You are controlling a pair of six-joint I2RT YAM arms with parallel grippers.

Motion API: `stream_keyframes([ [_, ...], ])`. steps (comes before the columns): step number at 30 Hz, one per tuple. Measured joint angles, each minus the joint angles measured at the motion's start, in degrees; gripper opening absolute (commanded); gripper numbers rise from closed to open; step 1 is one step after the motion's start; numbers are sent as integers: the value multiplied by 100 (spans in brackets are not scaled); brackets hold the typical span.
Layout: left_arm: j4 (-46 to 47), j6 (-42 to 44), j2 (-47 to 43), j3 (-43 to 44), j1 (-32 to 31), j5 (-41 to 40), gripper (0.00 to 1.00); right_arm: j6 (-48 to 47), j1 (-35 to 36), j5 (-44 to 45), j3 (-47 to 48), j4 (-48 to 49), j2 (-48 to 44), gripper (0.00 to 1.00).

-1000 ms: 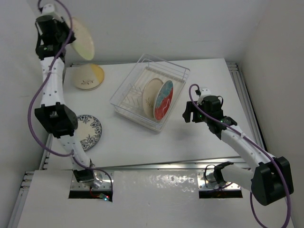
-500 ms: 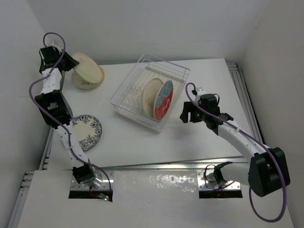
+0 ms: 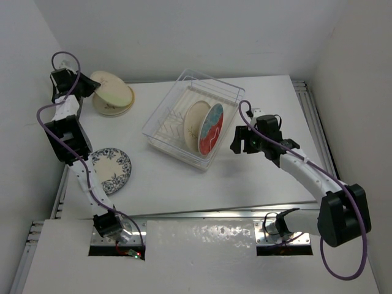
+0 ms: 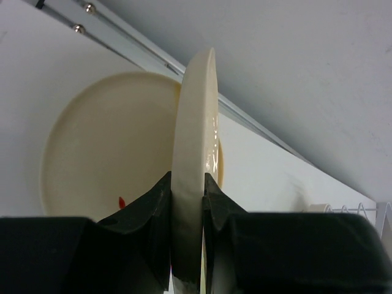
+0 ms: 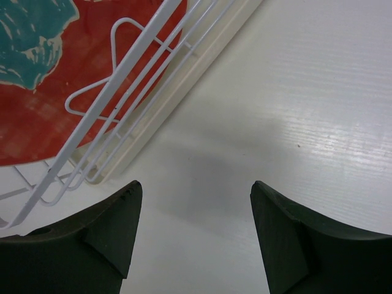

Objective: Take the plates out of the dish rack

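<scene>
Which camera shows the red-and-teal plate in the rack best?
Top external: the round red-and-teal plate shows almost whole, standing on edge in the white wire dish rack. Right wrist catches only part of its face behind white wires. Left wrist misses it.

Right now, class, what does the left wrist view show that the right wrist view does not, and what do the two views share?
Only the left wrist view: the left end effector clamped on a pale cream plate seen edge-on, over a second cream plate lying flat. Only the right wrist view: the red-and-teal plate behind the white wires of the dish rack, with the right end effector open and empty. Both: the white table and dark fingers along the bottom edge.
</scene>
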Motion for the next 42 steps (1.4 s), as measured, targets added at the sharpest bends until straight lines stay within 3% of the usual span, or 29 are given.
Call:
stream_keyframes([
  [4,83,-170,63,-74,55,22,0,2,0,-42,98,-28,59,70],
  [7,192,-181,111,-94,68,33,28,2,0,-66,184,-96,125,70],
  [8,205,-164,127,-96,68,33,44,4,0,-85,212,-129,144,71],
  [10,227,-120,153,-96,68,-13,55,9,0,-131,247,-170,157,70],
  [28,-597,1941,490,-61,-144,-1521,58,44,0,-332,328,-431,157,71],
  [36,-662,2284,490,-61,-256,-1644,58,44,0,-332,328,-474,157,71],
  [42,-636,2365,479,-61,-297,-1928,66,42,0,-330,328,-485,133,71],
])
